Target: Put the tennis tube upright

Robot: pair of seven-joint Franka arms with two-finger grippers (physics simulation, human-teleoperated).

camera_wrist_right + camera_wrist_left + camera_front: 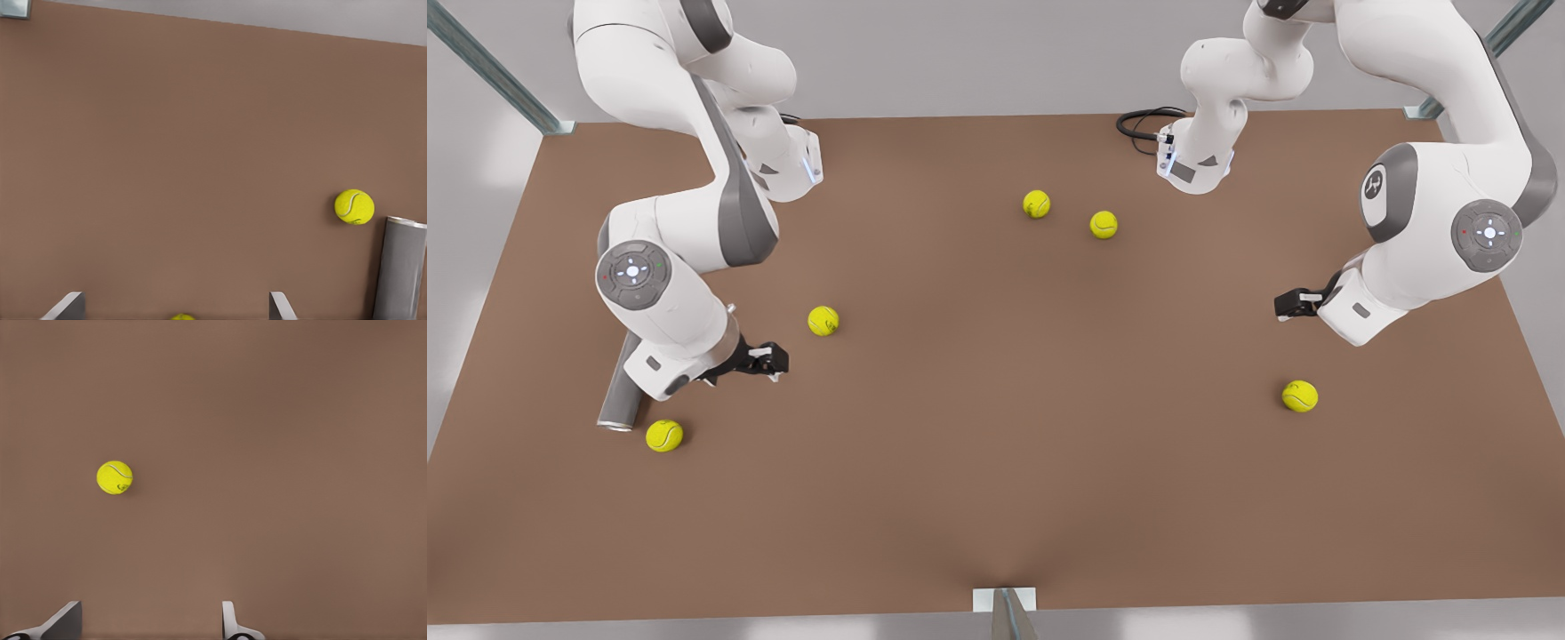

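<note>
Lying flat on the table (996, 498), the tennis tube (621, 398) sits beside the right gripper (769, 360), spread and empty; the left gripper (1291, 305) waits, likewise spread and empty.

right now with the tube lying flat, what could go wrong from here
The tennis tube lies flat beside the open right gripper, not in its grasp; a nudge could roll it away. A tennis ball sits by its rim and may get in the way. The open left gripper waits far off.
</note>
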